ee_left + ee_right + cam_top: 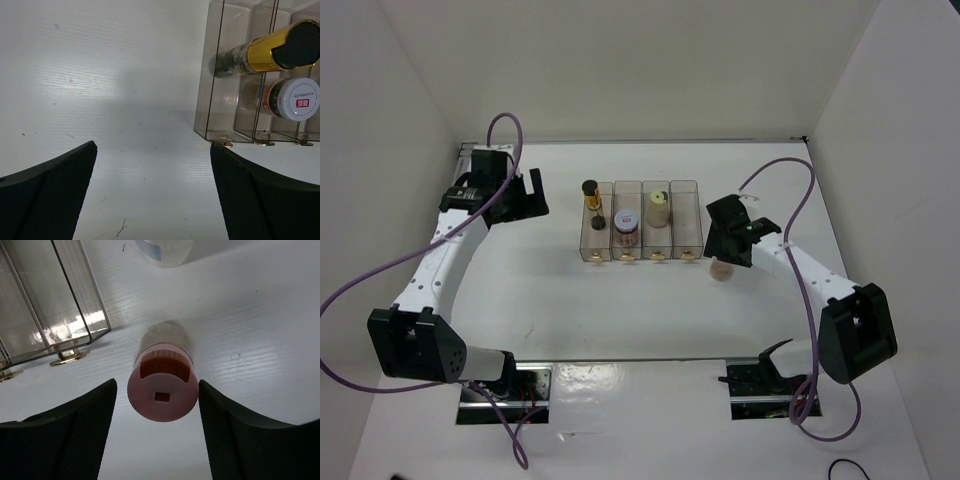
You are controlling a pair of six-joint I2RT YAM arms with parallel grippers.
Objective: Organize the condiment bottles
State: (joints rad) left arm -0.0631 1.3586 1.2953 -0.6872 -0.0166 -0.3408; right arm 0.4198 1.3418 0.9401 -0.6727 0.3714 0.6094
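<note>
A clear four-slot rack [687, 215] stands mid-table. The slim black-capped amber bottle [591, 200] leans in its left slot. The white-lidded brown jar [625, 225] is in the second slot and the cream jar [660, 205] in the third. The right slot is empty. The pink jar [721, 269] stands on the table to the right of the rack. My right gripper [720, 258] is open, with a finger on each side of the pink jar's cap [162, 392]. The blue-labelled jar [167, 250] shows only partly, beyond the pink one. My left gripper [533, 195] is open and empty, left of the rack.
In the left wrist view the rack's left wall [210, 100] is just beyond my right fingertip [225, 165], with the amber bottle [265, 47] and the white-lidded jar [295, 100] behind it. White walls enclose the table on three sides.
</note>
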